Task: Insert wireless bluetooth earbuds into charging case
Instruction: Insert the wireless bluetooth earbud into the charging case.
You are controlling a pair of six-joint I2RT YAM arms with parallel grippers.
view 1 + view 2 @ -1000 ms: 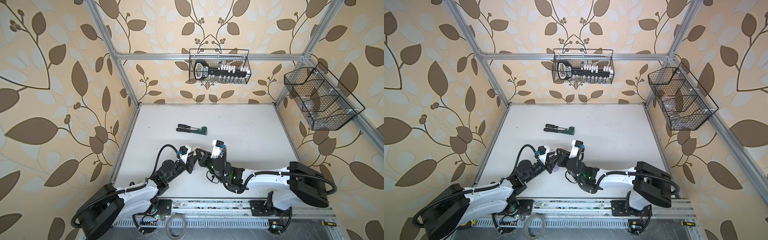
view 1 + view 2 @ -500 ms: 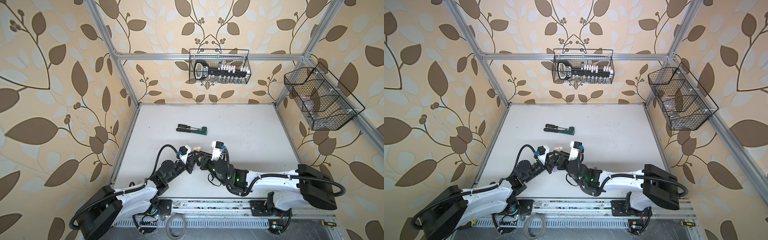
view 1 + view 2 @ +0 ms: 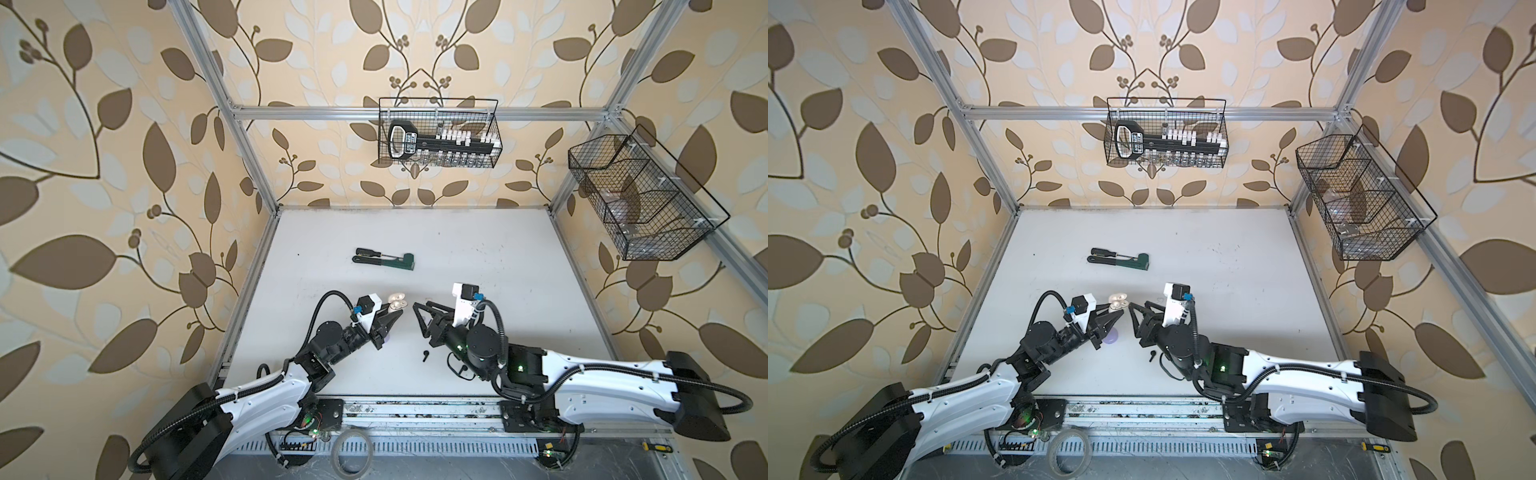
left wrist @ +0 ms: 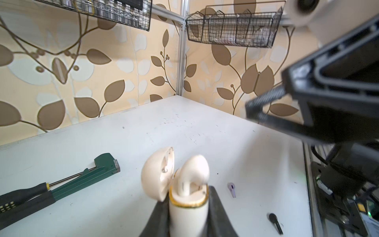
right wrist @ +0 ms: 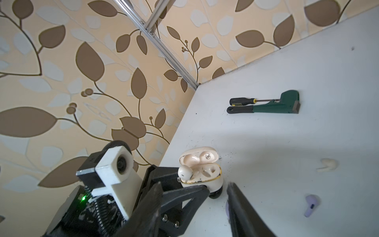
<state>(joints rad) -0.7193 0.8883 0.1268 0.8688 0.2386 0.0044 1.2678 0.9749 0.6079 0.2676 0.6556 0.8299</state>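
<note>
Left jaws clamping open case [image 4: 188, 213], right jaws parted, empty, alongside, bare tabletop [image 3: 519, 257] on right

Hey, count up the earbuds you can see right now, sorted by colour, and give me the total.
White earbuds: 2 (one in the charging case, one loose)
Lilac earbud: 1
Black earbud: 1
Total: 4 in view

White earbud [image 5: 185, 173] protruding from open case [image 5: 213, 181]
</note>
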